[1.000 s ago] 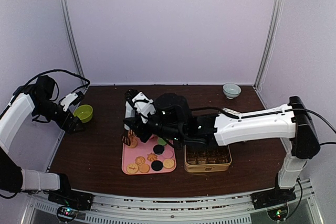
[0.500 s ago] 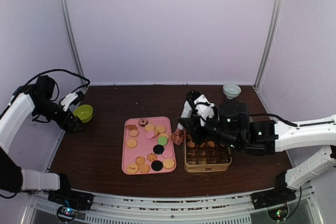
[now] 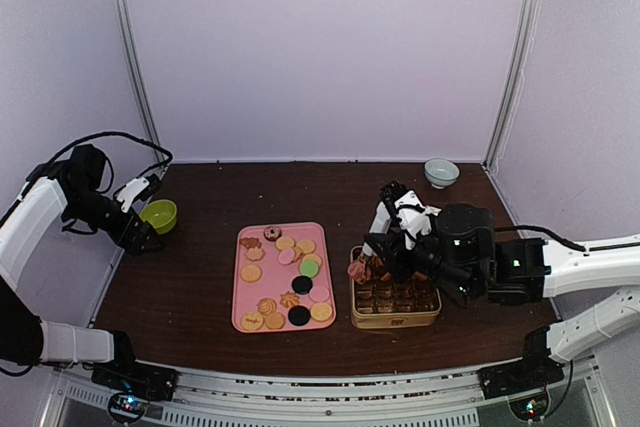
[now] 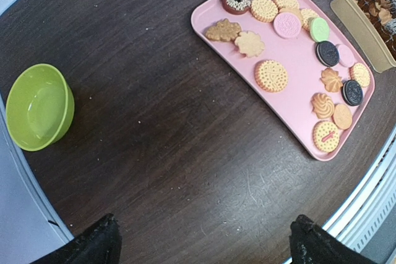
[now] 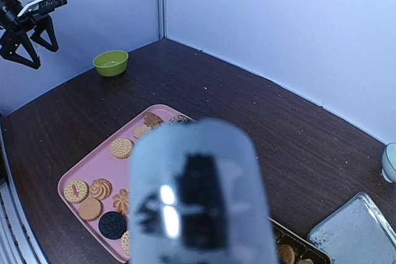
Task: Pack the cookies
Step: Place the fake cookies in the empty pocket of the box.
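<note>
Several cookies (image 3: 285, 282) lie on a pink tray (image 3: 245, 292): tan rounds and flower shapes, a pink one, a green one and black discs (image 4: 271, 75). My right gripper (image 3: 383, 250) is shut on metal tongs (image 5: 198, 196), whose blurred handle hides its jaws in the right wrist view. The tongs' tip pinches a brownish cookie (image 3: 357, 269) at the left edge of the gold tin (image 3: 432, 309), which has cookies in its compartments. Far left, my left gripper (image 3: 140, 237) hangs open above bare table (image 4: 201, 245), next to the green bowl.
A green bowl (image 3: 158, 215) stands at the left edge of the table. A small white bowl (image 3: 441, 172) sits at the back right. The tin's silver lid (image 5: 352, 233) lies behind the tin. Purple walls close in the table.
My right arm has swung right from over the pink tray to the tin's left edge, carrying a cookie in the tongs. The left arm has not moved.
</note>
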Action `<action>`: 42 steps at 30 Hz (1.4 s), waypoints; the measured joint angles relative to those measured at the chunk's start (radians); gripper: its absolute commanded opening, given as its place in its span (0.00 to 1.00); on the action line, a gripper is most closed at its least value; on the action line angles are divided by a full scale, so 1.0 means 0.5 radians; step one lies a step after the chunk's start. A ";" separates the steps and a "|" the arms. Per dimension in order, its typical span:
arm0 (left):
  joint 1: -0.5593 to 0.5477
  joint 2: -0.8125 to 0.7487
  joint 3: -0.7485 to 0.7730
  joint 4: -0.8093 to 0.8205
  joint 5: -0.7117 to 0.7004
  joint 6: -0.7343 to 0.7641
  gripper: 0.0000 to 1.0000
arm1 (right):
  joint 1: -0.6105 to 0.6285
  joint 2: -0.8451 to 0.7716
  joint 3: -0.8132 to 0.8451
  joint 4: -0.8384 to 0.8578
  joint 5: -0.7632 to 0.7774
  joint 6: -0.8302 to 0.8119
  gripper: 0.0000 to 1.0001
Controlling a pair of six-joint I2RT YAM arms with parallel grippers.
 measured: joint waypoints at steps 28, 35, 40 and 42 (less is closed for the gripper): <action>0.000 0.139 -0.004 0.057 -0.026 0.072 0.98 | -0.037 0.050 -0.047 -0.037 -0.021 0.171 0.23; 0.000 0.239 0.040 0.069 -0.056 0.083 0.98 | -0.049 0.076 -0.018 -0.050 -0.066 0.193 0.28; 0.000 0.281 0.076 0.073 -0.061 0.085 0.98 | -0.060 0.090 -0.001 -0.054 -0.087 0.192 0.31; 0.000 0.302 0.098 0.076 -0.060 0.086 0.98 | -0.065 0.101 0.011 -0.060 -0.095 0.192 0.32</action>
